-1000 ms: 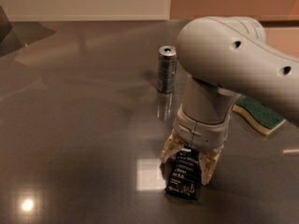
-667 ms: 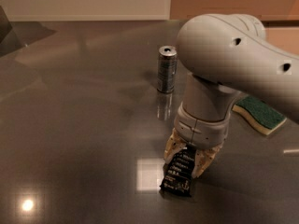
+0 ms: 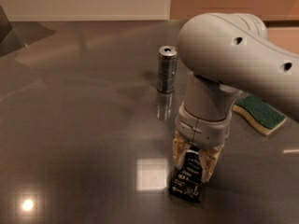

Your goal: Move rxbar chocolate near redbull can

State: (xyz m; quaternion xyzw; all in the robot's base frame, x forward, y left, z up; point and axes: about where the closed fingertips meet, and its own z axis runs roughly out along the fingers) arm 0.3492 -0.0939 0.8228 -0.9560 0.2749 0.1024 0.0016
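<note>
Claw (image 3: 193, 167) in lower centre of frame, pointing straight down, narrowed on the upper end of the rxbar chocolate (image 3: 186, 185); bar lies nearly flat on the tabletop (image 3: 74, 125).

Redbull can (image 3: 167, 70) upright in upper centre of frame, well apart from bar, above and slightly left of it.

Risks, as judged from here:
- grip is on one end of a slick flat wrapper only; bar may swing or slide out during transport;
- if the free end drags on the tabletop, friction may twist the bar out of the fingers; lift first;
- can is tall and slim; a brush from the bulky arm (image 3: 233, 55) or from the claw on approach would probably topple it; stop short and set down beside it, not against it.

Surroundings: green-and-yellow sponge (image 3: 259, 113) at right of frame, partly behind the arm, off the direct line to the can; bright glare patch (image 3: 152, 174) just left of the bar, a reflection only; nothing lies between bar and can.
</note>
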